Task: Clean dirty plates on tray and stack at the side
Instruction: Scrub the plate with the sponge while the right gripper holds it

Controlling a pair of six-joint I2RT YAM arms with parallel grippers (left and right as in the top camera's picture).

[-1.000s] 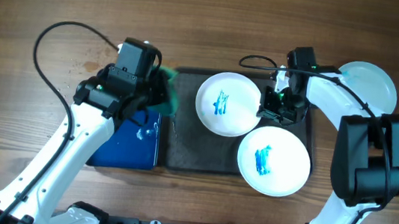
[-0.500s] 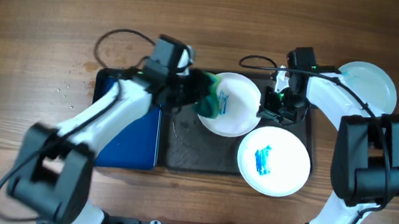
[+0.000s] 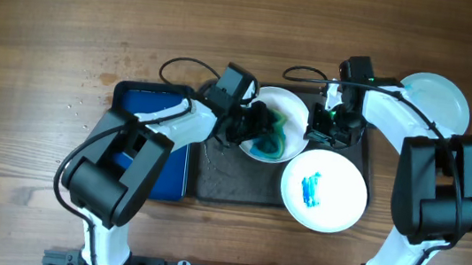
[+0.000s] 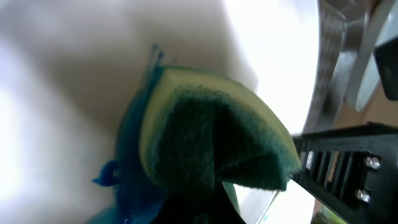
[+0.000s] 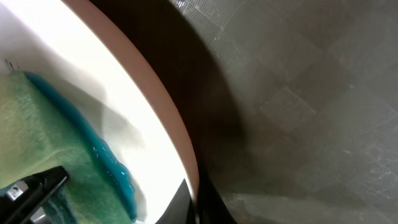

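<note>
Sponge (image 4: pixel 211 143) is what the left tool (image 3: pixel 250 127) pinches, folded over with its green scrub face out and its yellow body pressed onto the white bottom of the far plate (image 3: pixel 291 105), which lies on the far middle of the tray (image 3: pixel 230 181). Blue smear (image 4: pixel 134 155) trails beside the sponge there, so the wiping of this plate looks under way and not done. The right tool (image 3: pixel 315 128) sits at the same plate's rim on the side toward the tray's right edge; in the right wrist view that rim runs down between its dark fingers, so I read it as clamped on the rim to steady the plate, though the contact itself is partly hidden. On the tray's front right corner lies the second plate (image 3: pixel 340 198), overhanging the edge a little, with its blue mark (image 3: pixel 310 187) untouched. Off the tray, past its far right corner, the clean plate (image 3: pixel 440 98) rests on the desk (image 3: pixel 54 5), partly under the right arm; it seems to be the start of the stack. A blue mat (image 3: pixel 165 165) lies just beside the tray's left edge. By my judgement, one plate is finished and set aside, one is mid-scrub, and one waits; both remaining plates are not yet stacked at the side.
</note>
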